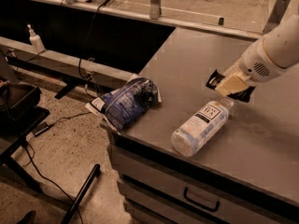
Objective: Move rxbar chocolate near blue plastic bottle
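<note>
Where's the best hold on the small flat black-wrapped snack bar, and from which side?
Across its middle, from straight above. The black-wrapped snack bar is held in the gripper above the grey counter, and the clear plastic bottle lies close in front. The gripper is closed on the bar's middle, black ends showing either side.

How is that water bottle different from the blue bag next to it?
The blue plastic bottle is clear and cylindrical; the chip bag is dark blue and crumpled. The bottle lies fully on the counter; the bag overhangs its edge. The bottle's cap end is beside the gripper, which holds the rxbar chocolate; the bag lies apart. Both lie flat.
</note>
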Motion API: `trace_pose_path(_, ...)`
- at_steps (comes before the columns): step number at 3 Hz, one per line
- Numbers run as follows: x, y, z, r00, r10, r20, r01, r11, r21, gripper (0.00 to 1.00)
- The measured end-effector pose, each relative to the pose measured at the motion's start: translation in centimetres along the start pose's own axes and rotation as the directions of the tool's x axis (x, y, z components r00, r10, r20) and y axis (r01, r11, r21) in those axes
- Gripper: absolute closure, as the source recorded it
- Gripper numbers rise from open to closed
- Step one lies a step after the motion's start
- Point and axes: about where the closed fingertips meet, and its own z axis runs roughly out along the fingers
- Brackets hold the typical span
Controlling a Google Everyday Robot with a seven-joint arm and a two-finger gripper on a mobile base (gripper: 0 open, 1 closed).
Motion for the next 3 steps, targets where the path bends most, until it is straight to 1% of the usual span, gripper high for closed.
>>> trace_pose_path(1,-0.5,0.1,0.9,0.997,-0.082,-0.007,0.082,0.9962,-0.029,1.00)
trace_pose_path(2,-0.9,-0.2,2.0,0.991,-0.135,-0.008,0.135,0.9891,-0.060,1.00)
trace_pose_path(3,-1.4,-0.3,3.0,0.986,-0.170,-0.006,0.169,0.9822,-0.083,1.00)
